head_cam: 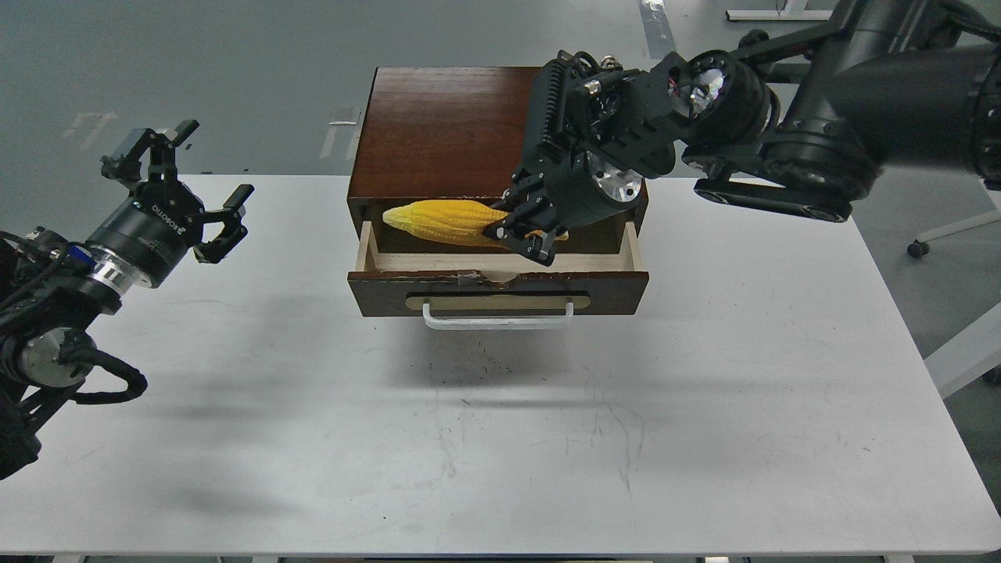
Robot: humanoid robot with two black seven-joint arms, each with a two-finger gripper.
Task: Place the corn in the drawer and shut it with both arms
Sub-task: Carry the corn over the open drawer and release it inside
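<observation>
Right gripper [525, 231] on corn [446, 222], lying crosswise, tapered end left

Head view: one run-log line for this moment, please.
drawer open | corn over drawer, in right gripper | left gripper open, empty, away

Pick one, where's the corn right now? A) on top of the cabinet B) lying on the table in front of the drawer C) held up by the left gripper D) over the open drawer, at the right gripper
D: the corn lies across the open drawer with the right gripper at its right end, while the left gripper hangs open and empty off to the left.
</observation>
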